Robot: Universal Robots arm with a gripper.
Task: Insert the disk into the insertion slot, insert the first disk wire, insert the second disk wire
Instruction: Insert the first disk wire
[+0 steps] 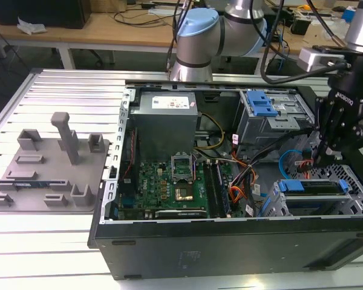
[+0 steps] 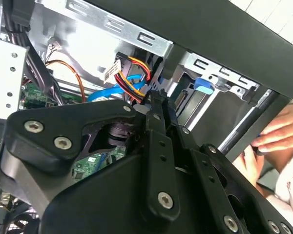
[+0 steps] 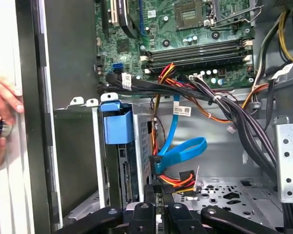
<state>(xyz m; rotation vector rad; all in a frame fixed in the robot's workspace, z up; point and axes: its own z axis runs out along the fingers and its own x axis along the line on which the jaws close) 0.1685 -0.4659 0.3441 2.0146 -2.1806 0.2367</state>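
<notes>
First disk wire, red-yellow-orange bundle [image 3: 180, 179] with black plug, pinched between nearly shut jaws of black gripper [image 3: 158, 194]. Thin light-blue flat cable [image 3: 183, 150] looped just beside, seemingly unplugged. Silver-grey, blue-framed hard-drive disk [image 1: 311, 186] already seated in grey perforated cage [image 1: 277, 206]; both wires apparently still to plug in.

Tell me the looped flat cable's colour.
Light blue; the cable shows best in the first wrist view.
</notes>
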